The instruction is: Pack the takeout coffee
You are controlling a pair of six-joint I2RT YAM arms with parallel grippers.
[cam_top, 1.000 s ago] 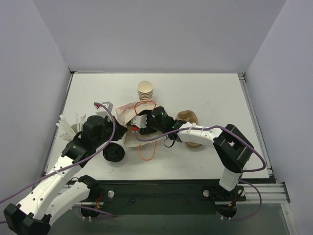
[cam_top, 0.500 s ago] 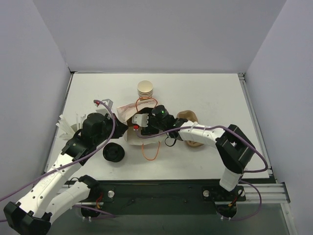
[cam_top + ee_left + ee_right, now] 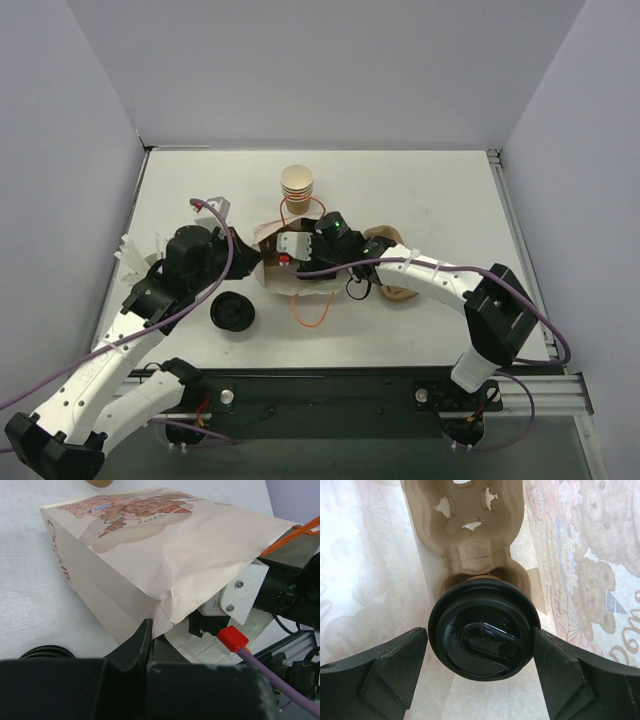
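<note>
The takeout coffee [image 3: 482, 640], seen from above by its black lid, sits in a pocket of a brown pulp carrier [image 3: 470, 530] inside the printed paper bag [image 3: 150, 545]. My right gripper [image 3: 481, 645] reaches into the bag's mouth [image 3: 268, 242]. Its fingers [image 3: 395, 665] stand open on either side of the lid, close to its rim. The cup's tan body is hidden under the lid. My left gripper [image 3: 149, 630] is shut on the bag's lower edge at the mouth and holds it, seen at the bag's left side [image 3: 245, 262] from above.
A stack of nested tan cups [image 3: 297, 183] stands behind the bag. A stack of black lids stands near my left arm. A second pulp carrier [image 3: 392, 245] lies right of the bag, and white paper items [image 3: 140, 258] lie at the far left. The bag's orange handle [image 3: 310, 310] trails forward.
The bag's mouth has been pulled wider and its brown inside now shows. My right arm has stretched out, its elbow further right. The left arm has shifted slightly.
</note>
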